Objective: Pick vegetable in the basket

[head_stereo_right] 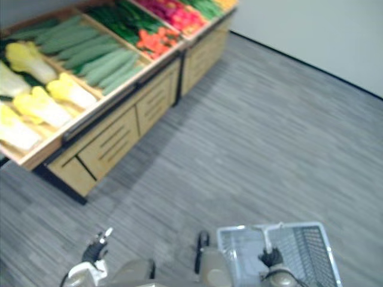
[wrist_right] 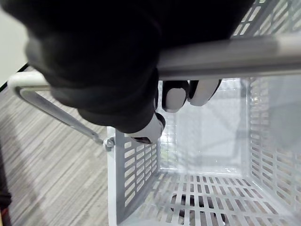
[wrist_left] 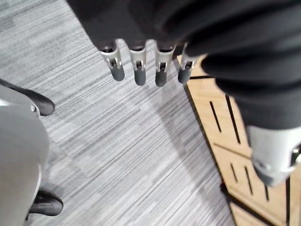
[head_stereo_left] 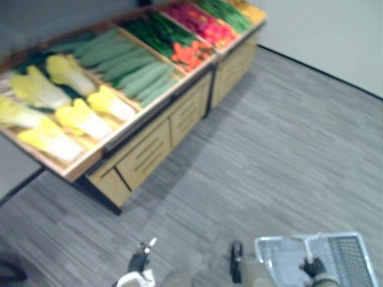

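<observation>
The basket (wrist_right: pixel 134 174) is being carried by its handle (wrist_right: pixel 244 56), the right hand (wrist_right: pixel 94 61) curled round it, so the empty interior is facing upward. The left hand (wrist_left: pixel 137 70) is being held straight-fingered, free for picking. The vegetables (head_stereo_left: pixel 84 119) are being displayed on the stand (head_stereo_left: pixel 149 149), close together.

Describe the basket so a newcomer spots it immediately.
Start at the long wooden produce stand on the robot's left. Across the grey floor, the right hand grips a pale slatted basket by its handle; unlike the stand, it is empty.
</observation>
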`<state>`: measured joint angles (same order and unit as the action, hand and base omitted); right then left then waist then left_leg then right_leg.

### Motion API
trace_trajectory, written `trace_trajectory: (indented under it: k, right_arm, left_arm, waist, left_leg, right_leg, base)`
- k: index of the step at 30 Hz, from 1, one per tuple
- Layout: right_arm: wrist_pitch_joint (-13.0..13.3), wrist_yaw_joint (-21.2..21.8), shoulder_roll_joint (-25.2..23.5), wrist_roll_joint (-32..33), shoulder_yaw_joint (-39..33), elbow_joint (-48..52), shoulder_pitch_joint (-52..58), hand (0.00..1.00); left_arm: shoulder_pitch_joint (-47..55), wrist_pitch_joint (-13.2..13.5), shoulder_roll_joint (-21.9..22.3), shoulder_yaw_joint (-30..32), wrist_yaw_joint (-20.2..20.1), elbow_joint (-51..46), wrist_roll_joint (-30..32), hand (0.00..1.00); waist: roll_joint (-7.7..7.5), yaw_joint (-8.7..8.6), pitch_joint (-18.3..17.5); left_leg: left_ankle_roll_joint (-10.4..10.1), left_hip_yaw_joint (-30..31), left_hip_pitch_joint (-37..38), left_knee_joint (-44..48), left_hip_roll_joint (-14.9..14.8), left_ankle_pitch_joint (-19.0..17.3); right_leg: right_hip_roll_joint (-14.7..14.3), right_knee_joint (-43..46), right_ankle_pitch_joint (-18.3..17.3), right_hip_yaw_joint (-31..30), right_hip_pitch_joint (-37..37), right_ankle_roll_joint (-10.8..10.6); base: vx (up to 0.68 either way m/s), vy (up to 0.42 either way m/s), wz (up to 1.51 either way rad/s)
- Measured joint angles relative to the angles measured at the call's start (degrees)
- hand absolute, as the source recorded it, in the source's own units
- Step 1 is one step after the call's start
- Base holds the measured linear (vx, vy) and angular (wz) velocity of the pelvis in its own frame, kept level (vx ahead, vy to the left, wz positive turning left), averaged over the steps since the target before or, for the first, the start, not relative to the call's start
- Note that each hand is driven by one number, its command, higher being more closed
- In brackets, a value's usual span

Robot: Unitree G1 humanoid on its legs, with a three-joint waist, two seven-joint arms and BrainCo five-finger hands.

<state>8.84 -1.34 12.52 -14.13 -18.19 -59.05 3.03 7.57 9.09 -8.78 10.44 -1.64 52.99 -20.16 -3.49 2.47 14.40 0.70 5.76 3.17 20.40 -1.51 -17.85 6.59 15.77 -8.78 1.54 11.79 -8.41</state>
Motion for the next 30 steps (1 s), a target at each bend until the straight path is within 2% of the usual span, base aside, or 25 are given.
trace_trajectory:
  k: [1, 2, 3, 4, 5, 6, 8, 9, 10, 11, 12, 13, 15, 16, 17, 18, 19, 20, 22, 23, 24, 26, 28, 29, 30]
  right_arm:
    - [-0.44, 0.44, -0.35, 0.82, 0.02, 0.36, 0.05, 1.0]
    - [-1.52, 0.76, -0.13, 1.26, -0.19, 1.16, 0.05, 1.0]
    - [-3.05, 1.53, 0.91, 1.72, -1.19, 2.71, 0.09, 1.0]
    - [-3.5, 1.81, 1.37, 1.75, -1.29, 3.34, 0.24, 1.0]
    - [-4.44, 1.94, 1.8, 1.81, -1.3, 4.73, -0.07, 1.0]
    - [-5.3, 2.41, 1.87, 1.64, -1.11, 4.34, -0.76, 1.0]
    - [-5.85, 3.45, 2.15, 1.65, -1.69, 4.07, -0.88, 1.0]
    - [-6.03, 3.7, 2.47, 1.67, -2.36, 4.11, -0.98, 1.0]
    - [-6.18, 3.83, 2.63, 1.66, -3.06, 4.1, -1.48, 1.0]
    - [-6.59, 4.12, 2.82, 1.65, -4.53, 4.09, -2.03, 1.0]
    - [-6.96, 4.25, 2.83, 1.63, -5.11, 4.09, -2.14, 1.0]
    - [-7.48, 4.7, 2.56, 1.6, -5.8, 4.06, -2.16, 1.0]
    - [-7.67, 5.58, 2.16, 1.57, -5.89, 3.62, -2.29, 1.0]
    - [-7.81, 5.57, 1.8, 1.59, -5.71, 1.59, -2.74, 1.0]
    - [-8.16, 5.49, 1.6, 1.57, -5.18, 0.16, -3.26, 1.0]
    - [-8.22, 5.54, 1.61, 1.5, -4.54, -0.32, -3.45, 1.0]
    - [-8.52, 5.55, 0.37, 1.11, -3.83, -1.11, -3.02, 1.0]
    - [-8.73, 5.45, -0.16, 1.07, -3.76, -1.61, -2.59, 1.0]
    - [-9.18, 5.26, -1.02, 1.17, -3.32, -2.76, -0.85, 1.0]
    - [-9.48, 4.72, -2.01, 1.83, -2.94, -2.74, 1.04, 1.0]
    - [-9.5, 4.27, -2.39, 2.47, -2.58, -2.74, 1.78, 1.0]
    - [-9.39, 3.28, -3.34, 5.65, -2.24, -2.65, 3.98, 1.0]
    - [-9.51, 2.98, -3.99, 6.83, -3.05, -2.66, 5.18, 1.0]
    - [-9.62, 3.04, -4.56, 6.76, -3.41, -2.6, 5.93, 1.0]
    - [-9.87, 3.18, -4.67, 6.76, -3.3, -2.59, 6.45, 1.0]
  left_arm:
    - [1.48, 0.01, 0.02, 1.54, -0.03, -0.89, -0.1, 0.0]
    - [2.59, 0.33, 0.67, 3.83, -0.05, -1.42, -1.22, 0.0]
    - [3.33, 0.63, 2.63, 5.42, -0.78, -1.69, -1.73, 0.0]
    - [3.93, 0.83, 3.59, 5.75, -1.25, -1.96, -1.83, 0.0]
    - [4.97, 0.86, 4.89, 5.93, -1.74, -2.47, -2.08, 0.0]
    - [6.41, 0.73, 5.02, 5.9, -2.38, -2.29, -2.14, 0.0]
    - [6.49, 0.47, 4.85, 5.57, -3.22, -1.59, -2.25, 0.0]
    - [6.1, 0.47, 5.25, 4.83, -3.78, -1.55, -2.32, 0.0]
    - [6.01, 0.52, 5.53, 4.33, -3.83, -1.53, -2.33, 0.0]
    - [5.0, 1.1, 6.21, 3.32, -3.84, -1.59, -2.34, 0.0]
    - [4.48, 1.56, 6.5, 2.91, -3.82, -1.54, -2.34, 0.0]
    - [3.53, 2.51, 6.74, 2.26, -3.77, -1.59, -2.44, 0.0]
    - [2.16, 3.22, 6.72, 2.11, -3.54, -2.08, -4.47, 0.0]
    - [1.36, 3.55, 6.24, 2.11, -2.77, -2.35, -4.95, 0.0]
    - [0.97, 4.31, 6.23, 1.94, -1.76, -3.06, -5.97, 0.0]
    - [0.92, 4.73, 6.1, 1.42, -0.89, -4.14, -6.15, 0.0]
    - [-0.11, 6.18, 5.31, -0.07, 1.26, -8.52, -6.45, 0.0]
    - [-0.63, 6.68, 5.03, -0.21, 1.79, -10.13, -6.65, 0.0]
    - [-1.8, 7.93, 3.92, -0.67, 3.62, -14.64, -7.45, 0.0]
    - [-4.08, 9.56, 2.44, -0.63, 5.18, -18.29, -8.87, 0.0]
    - [-5.42, 10.02, 1.62, -0.61, 5.66, -18.94, -8.94, 0.0]
    - [-9.49, 11.73, -1.21, -0.29, 6.8, -19.59, -8.93, 0.0]
    - [-9.75, 12.83, -1.99, 1.71, 8.58, -22.36, -8.73, 0.0]
    - [-8.76, 13.63, -2.48, 3.74, 10.15, -25.48, -8.56, 0.0]
    - [-8.5, 14.23, -2.76, 5.57, 10.93, -28.56, -8.41, 0.0]
  waist:
    - [-0.8, 0.47, -0.56]
    - [-0.16, 0.9, -0.61]
    - [2.3, 0.61, -0.48]
    - [3.68, 0.79, -0.61]
    - [5.93, 1.3, -0.03]
    - [5.97, 1.44, 0.09]
    - [5.22, 1.77, 0.0]
    - [4.67, 1.63, -0.04]
    - [4.65, 1.39, -0.05]
    - [4.72, 0.77, -0.02]
    - [4.74, 0.46, -0.04]
    - [4.79, -0.18, -0.06]
    - [4.4, -0.11, -0.25]
    - [2.69, -0.22, -0.25]
    - [2.06, -0.31, -0.23]
    - [1.59, -0.53, -0.43]
    - [1.1, -0.84, -0.22]
    - [1.13, -0.81, -0.19]
    - [1.64, -1.0, 0.06]
    - [1.56, -1.26, -0.02]
    - [1.61, -1.63, -0.05]
    - [0.93, -3.46, -0.46]
    - [-0.33, -3.34, -1.23]
    - [-0.86, -2.72, -1.68]
    - [-1.92, -2.06, -2.74]
  left_leg:
    - [-1.13, 0.12, 0.76, 1.91, 0.19, -2.38]
    - [-3.22, -0.49, 1.36, 6.21, -1.03, -4.95]
    - [-3.99, -2.62, -3.06, 16.63, -3.95, -3.86]
    - [-4.05, -3.8, -6.33, 22.7, -6.04, -1.64]
    - [-3.46, -6.71, -12.22, 32.83, -10.07, 2.7]
    - [-3.55, -10.66, -14.48, 35.78, -11.82, 2.56]
    - [-3.82, -16.71, -14.75, 31.39, -11.76, 1.99]
    - [-4.11, -22.62, -13.66, 20.24, -9.81, 2.18]
    - [-4.3, -24.45, -13.46, 14.89, -8.63, 2.54]
    - [-4.15, -29.18, -13.03, 4.42, -6.54, 5.13]
    - [-3.83, -31.99, -12.91, 0.32, -5.76, 6.89]
    - [-2.47, -37.2, -12.7, -4.58, -5.23, 9.41]
    - [0.44, -41.55, -11.98, -6.67, -5.34, 10.53]
    - [4.72, -41.2, -11.57, -5.57, -4.54, 11.21]
    - [6.18, -40.61, -10.71, -5.53, -3.2, 10.2]
    - [6.78, -39.58, -10.33, -5.81, -2.59, 9.84]
    - [6.83, -35.7, -8.75, -6.06, -1.96, 9.65]
    - [6.55, -34.26, -7.94, -6.12, -1.95, 9.49]
    - [5.67, -30.02, -5.95, -6.6, -1.88, 8.98]
    - [4.92, -25.38, -4.68, -7.42, -1.7, 8.93]
    - [4.51, -23.31, -4.54, -7.65, -1.59, 9.0]
    - [3.2, -16.78, -3.55, -9.38, 0.17, 9.77]
    - [2.29, -14.39, -1.53, -9.22, 1.46, 9.33]
    - [1.01, -14.4, -0.08, -9.18, 2.32, 8.53]
    - [-0.32, -14.33, 0.94, -8.93, 2.74, 7.39]
  right_leg:
    - [0.19, 2.08, 0.43, 0.14, -0.02, 0.92]
    - [-0.04, 7.38, 2.71, 0.88, -0.05, 2.43]
    - [-1.06, 9.52, -0.97, 4.14, -0.72, 3.64]
    - [-1.94, 9.09, -1.71, 5.39, -1.53, 4.23]
    - [-3.58, 7.18, -2.58, 6.78, -4.84, 5.41]
    - [-3.72, 4.92, -3.16, 8.04, -8.26, 6.35]
    - [-2.8, 1.76, -2.55, 9.97, -12.44, 6.3]
    - [-1.79, -0.61, -2.62, 11.93, -15.28, 6.21]
    - [-1.58, -1.48, -2.67, 12.85, -16.12, 6.16]
    - [-1.35, -2.8, -2.81, 14.89, -17.24, 6.11]
    - [-1.41, -3.32, -2.95, 15.93, -17.66, 5.91]
    - [-1.92, -3.73, -3.65, 17.89, -18.58, 5.35]
    - [-2.23, -1.16, -8.09, 19.55, -19.02, 4.76]
    - [-0.11, 4.8, -11.63, 20.8, -18.46, 2.47]
    - [3.15, 17.78, -11.13, 20.39, -13.87, 0.77]
    - [5.01, 24.56, -9.22, 20.22, -10.96, -0.76]
    - [8.01, 36.09, -6.37, 18.96, -5.26, -0.01]
    - [7.99, 35.96, -6.5, 18.7, -4.77, 0.18]
    - [6.92, 30.63, -6.72, 17.5, -4.67, 0.56]
    - [4.17, 20.42, -6.39, 13.26, -4.59, 0.0]
    - [2.78, 15.69, -6.22, 10.49, -4.58, -0.22]
    - [0.59, 2.85, -4.03, 1.31, -5.04, -1.63]
    - [0.63, -1.96, 1.47, -2.01, -5.96, -0.13]
    - [0.87, -3.41, 7.53, -2.07, -6.76, 1.55]
    - [1.48, -3.15, 8.12, -1.13, -7.53, 1.64]
  base:
    - [0.56, -0.507, 0.87]
    - [0.65, -0.567, 1.13]
    - [0.49, -0.452, 1.01]
    - [0.42, -0.393, 0.83]
    - [0.4, -0.366, 0.5]
    - [0.42, -0.341, 0.47]
    - [0.37, -0.301, 0.5]
    - [0.35, -0.259, 0.6]
    - [0.33, -0.181, 0.69]
    - [0.33, -0.121, 0.57]
    - [0.38, -0.099, 0.79]
    - [0.38, -0.042, 0.75]
    - [0.31, 0.025, 0.55]
    - [0.3, 0.058, 0.39]
    - [0.28, 0.059, 0.45]
    - [0.35, 0.07, 0.84]
    - [0.32, 0.045, 0.92]
    - [0.34, 0.032, 1.07]
    - [0.29, -0.033, 1.16]
    - [0.3, -0.077, 1.55]
    - [0.27, -0.119, 1.71]
    - [0.29, -0.184, 1.81]
    - [0.3, -0.239, 1.17]
    - [0.3, -0.302, 0.5]
    - [0.3, -0.318, 0.33]
